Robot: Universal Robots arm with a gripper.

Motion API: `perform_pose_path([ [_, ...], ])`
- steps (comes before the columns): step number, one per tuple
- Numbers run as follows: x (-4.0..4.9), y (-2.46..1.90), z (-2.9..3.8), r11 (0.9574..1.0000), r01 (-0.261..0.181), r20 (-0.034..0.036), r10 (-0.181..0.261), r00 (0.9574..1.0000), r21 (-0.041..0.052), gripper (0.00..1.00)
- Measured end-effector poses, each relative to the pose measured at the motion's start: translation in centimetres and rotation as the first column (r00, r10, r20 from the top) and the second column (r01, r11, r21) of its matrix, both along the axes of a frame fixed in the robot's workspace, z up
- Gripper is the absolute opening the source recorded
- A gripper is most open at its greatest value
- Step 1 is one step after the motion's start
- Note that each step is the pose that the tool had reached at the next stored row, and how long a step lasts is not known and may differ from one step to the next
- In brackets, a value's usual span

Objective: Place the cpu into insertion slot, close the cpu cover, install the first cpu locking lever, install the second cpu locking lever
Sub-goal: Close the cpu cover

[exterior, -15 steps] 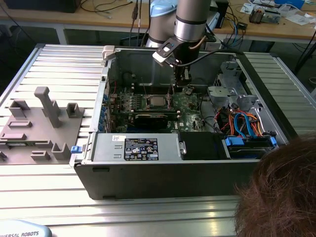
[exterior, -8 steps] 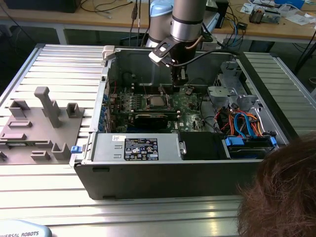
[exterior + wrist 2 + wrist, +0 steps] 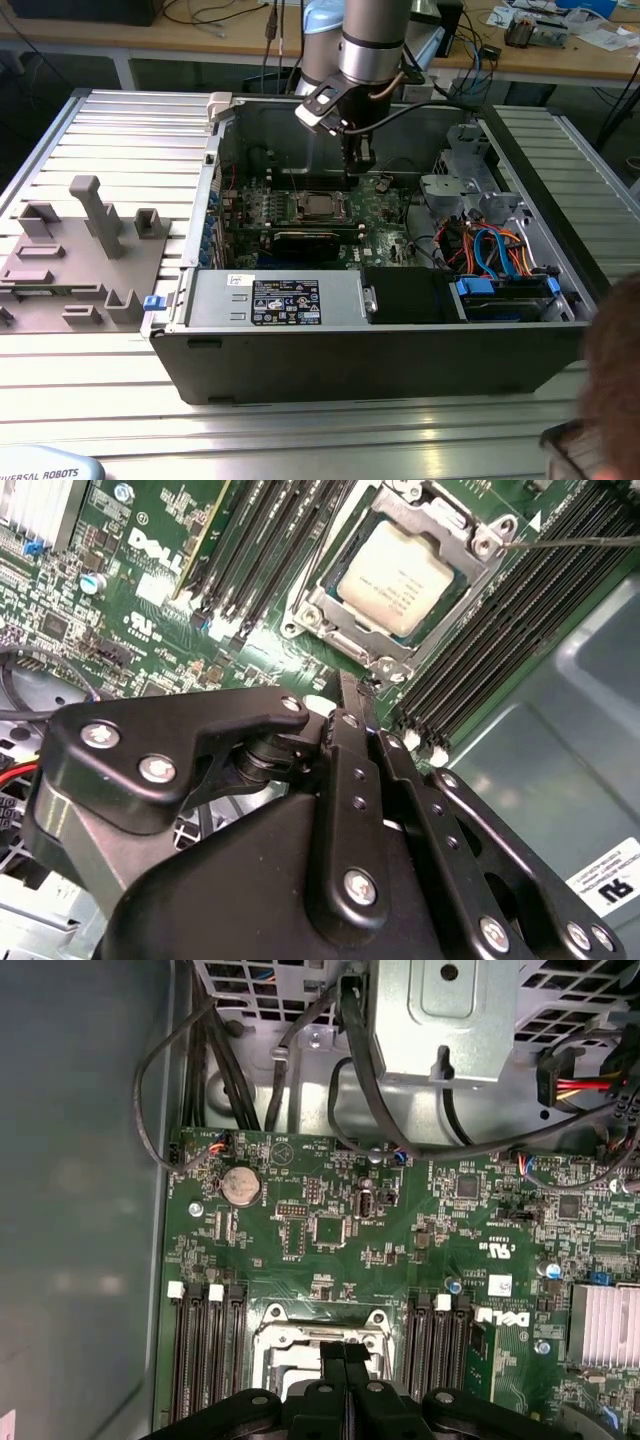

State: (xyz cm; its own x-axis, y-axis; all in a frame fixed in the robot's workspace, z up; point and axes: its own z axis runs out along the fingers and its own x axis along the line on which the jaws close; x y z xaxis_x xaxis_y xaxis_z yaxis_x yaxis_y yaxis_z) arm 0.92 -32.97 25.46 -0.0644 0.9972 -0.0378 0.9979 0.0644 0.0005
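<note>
The cpu (image 3: pixel 405 575), a small square chip with a silver-grey top, lies in the socket on the green board (image 3: pixel 150 600). The cpu cover (image 3: pixel 330 595), a silvery frame, lies flat around it with the chip showing through its window. A thin metal lever (image 3: pixel 580 540) runs out from one socket corner. My gripper (image 3: pixel 352 685) is shut, its black fingers pressed together, with the tips at the socket's edge and nothing visibly held. In the exterior view my gripper (image 3: pixel 357 160) hangs just behind the socket (image 3: pixel 320 205). In the first wrist view my gripper (image 3: pixel 345 1350) covers part of the socket frame (image 3: pixel 275 1335).
The open computer case (image 3: pixel 350 360) lies on a ribbed metal table. A long black card (image 3: pixel 310 240), a power supply (image 3: pixel 285 300) and a drive bay with blue cables (image 3: pixel 490 250) surround the socket. A grey fixture (image 3: pixel 80 250) stands at the exterior view's left; a person's head (image 3: pixel 610 390) shows lower right.
</note>
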Motion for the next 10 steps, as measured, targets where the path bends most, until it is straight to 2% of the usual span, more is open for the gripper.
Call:
perform_pose_path([
  [10,-0.82,0.00,-0.10,1.0000,0.000,0.0000,0.000,1.0000,-0.0001,0.11],
])
